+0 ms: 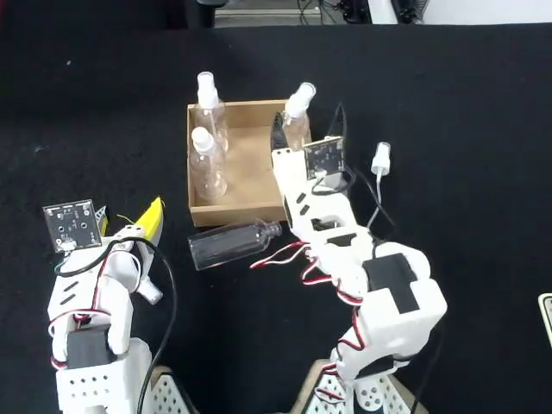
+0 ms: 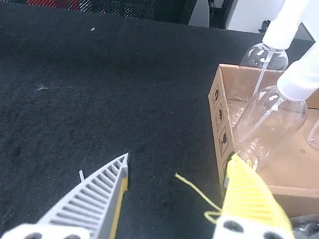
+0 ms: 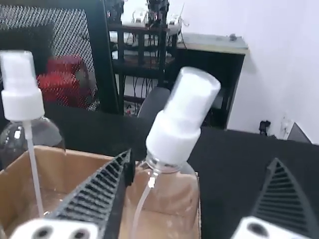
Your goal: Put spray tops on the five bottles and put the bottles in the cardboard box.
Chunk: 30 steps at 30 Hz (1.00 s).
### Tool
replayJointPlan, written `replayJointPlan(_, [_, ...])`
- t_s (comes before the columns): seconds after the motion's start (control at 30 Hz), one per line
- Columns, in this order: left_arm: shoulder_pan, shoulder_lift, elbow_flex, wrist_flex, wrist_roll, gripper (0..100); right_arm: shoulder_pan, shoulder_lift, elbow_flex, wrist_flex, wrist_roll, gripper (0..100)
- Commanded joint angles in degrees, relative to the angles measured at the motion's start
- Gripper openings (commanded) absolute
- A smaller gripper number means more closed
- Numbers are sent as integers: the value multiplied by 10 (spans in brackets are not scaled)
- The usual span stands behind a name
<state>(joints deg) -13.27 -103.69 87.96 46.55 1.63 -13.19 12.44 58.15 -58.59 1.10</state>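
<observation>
Black cloth tabletop (image 1: 448, 103); white wall (image 3: 279, 59) and dark shelving (image 3: 149, 45) behind. The cardboard box (image 1: 250, 210) holds two capped bottles (image 1: 207, 168). A third bottle (image 1: 296, 121) stands at its far right corner between the spread fingers of the right gripper (image 3: 202, 158). An uncapped bottle (image 1: 228, 244) lies in front of the box. The left gripper (image 2: 179, 158), fingers apart, is near the box's left wall.

Looks like a robotics lab or workshop room to me. My table (image 1: 86, 103) is draped in black cloth; past its 12 o'clock edge, loose cables (image 1: 345, 10) on a grey floor (image 1: 259, 17). Right wrist view: metal rack (image 3: 144, 45) stacked with wired gear, black mesh panel (image 3: 50, 35), plain white wall (image 3: 279, 74).
</observation>
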Motion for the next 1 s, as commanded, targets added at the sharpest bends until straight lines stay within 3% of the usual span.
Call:
replayJointPlan(0.0, [7, -7, -7, -8, 4, 289, -9, -59, 7, 3, -4, 358])
replayJointPlan(0.37, [7, -7, -7, -8, 4, 289, -6, -168, 87, 22, -4, 357])
replayJointPlan(0.57, [6, -7, -7, -8, 4, 289, -5, -262, 95, 204, -8, 357])
replayJointPlan(0.73, [4, -7, -7, -8, 4, 289, 11, -368, 95, 347, -122, 354])
replayJointPlan(0.87, [3, -7, -7, -8, 4, 289, 29, -457, 90, 503, -171, 207])
replayJointPlan(0.97, [3, -7, -7, -8, 4, 289, 26, -509, 64, 620, -81, 45])
